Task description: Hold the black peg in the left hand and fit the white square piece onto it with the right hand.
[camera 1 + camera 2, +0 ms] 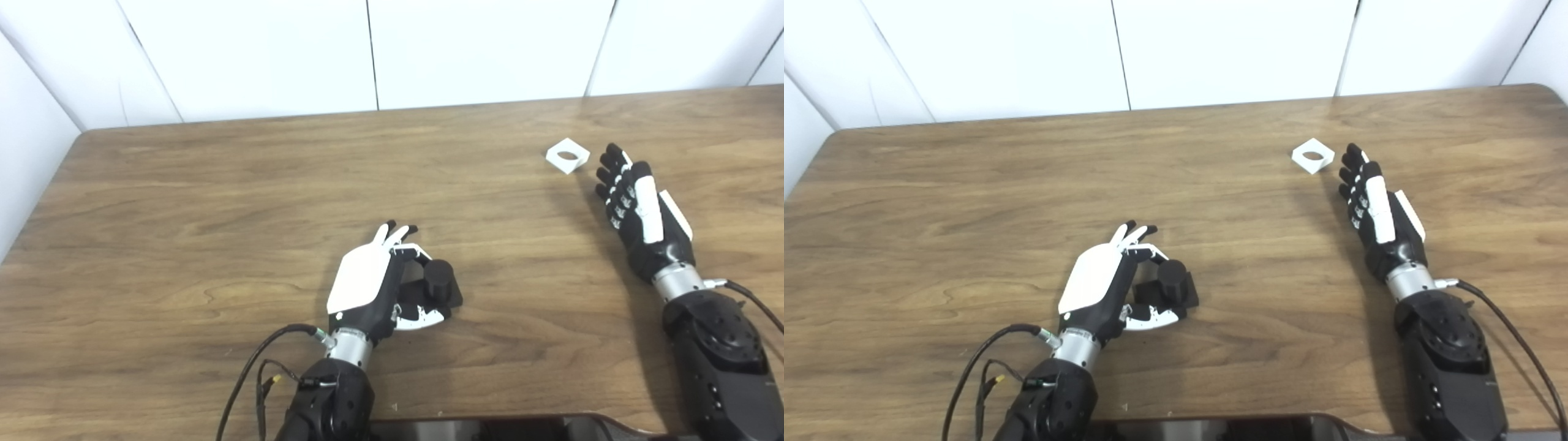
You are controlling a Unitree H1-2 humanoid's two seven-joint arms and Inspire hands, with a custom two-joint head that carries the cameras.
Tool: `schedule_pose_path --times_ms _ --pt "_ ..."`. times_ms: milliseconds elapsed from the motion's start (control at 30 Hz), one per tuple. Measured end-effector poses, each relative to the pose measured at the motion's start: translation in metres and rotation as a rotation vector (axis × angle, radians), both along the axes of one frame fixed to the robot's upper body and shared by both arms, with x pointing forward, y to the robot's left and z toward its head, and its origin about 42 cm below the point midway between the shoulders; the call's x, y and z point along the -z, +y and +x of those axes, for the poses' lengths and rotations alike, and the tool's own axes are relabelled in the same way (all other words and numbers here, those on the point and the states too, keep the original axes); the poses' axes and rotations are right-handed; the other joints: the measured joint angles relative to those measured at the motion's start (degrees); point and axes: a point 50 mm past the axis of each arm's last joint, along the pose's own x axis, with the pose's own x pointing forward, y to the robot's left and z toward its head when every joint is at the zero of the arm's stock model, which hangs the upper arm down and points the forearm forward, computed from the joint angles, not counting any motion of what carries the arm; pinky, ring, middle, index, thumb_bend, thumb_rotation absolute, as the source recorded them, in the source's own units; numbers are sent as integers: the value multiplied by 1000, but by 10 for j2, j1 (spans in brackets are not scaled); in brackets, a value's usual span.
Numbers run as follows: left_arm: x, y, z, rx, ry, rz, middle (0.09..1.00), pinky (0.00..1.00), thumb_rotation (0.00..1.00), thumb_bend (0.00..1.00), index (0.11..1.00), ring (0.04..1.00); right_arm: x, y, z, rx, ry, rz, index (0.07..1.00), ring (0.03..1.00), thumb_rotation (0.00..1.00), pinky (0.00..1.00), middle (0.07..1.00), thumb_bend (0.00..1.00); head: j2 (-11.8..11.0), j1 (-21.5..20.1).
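The black peg [439, 282], a short cylinder on a square black base, stands on the wooden table [245, 202] near the front middle. My left hand [373, 282] lies just left of it, fingers and thumb curved around the peg from both sides, holding it. The white square piece [568, 155], with a round hole, lies flat at the far right. My right hand [637, 208] is open with fingers stretched out, its fingertips just right of and slightly nearer than the white piece, not touching it.
White wall panels [367, 55] stand right behind the table's far edge. The table's left edge meets a white side wall [24, 147]. A dark rounded edge [490, 429] of my body shows at the bottom.
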Motion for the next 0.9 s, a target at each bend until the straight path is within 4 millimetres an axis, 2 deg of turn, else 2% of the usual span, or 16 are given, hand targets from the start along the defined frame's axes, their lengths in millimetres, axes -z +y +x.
schedule_pose_path --times_ms 233,367,433,500,667,900 --pt "0 0 0 0 -2 -1 926 922 69 513 495 1000 -8 0 6 -4 5 -12 1000 1000 982 1000 1000 666 -3 -4" --pt "1 -1 0 -1 -4 0 924 912 69 513 495 1000 -26 -4 16 -11 -28 -93 1000 1000 901 1000 1000 662 -4 -4" --pt "1 -1 0 1 -8 -1 928 913 70 513 495 1000 -39 -7 23 3 -58 -141 1000 1000 821 1000 1000 644 -7 -4" --pt "1 -1 0 2 -8 -1 929 917 70 513 495 1000 -48 -8 27 12 -68 -177 1000 1000 801 1000 1000 647 -9 -5" --pt "2 -2 0 0 -6 -4 931 927 70 513 495 1000 -61 -4 38 -1 -87 -292 991 1000 768 1000 1000 659 -13 -4" --pt "2 -2 0 -2 -6 -4 936 930 71 513 496 1000 -79 -15 56 15 -104 -454 978 1000 609 988 1000 682 -17 -5"
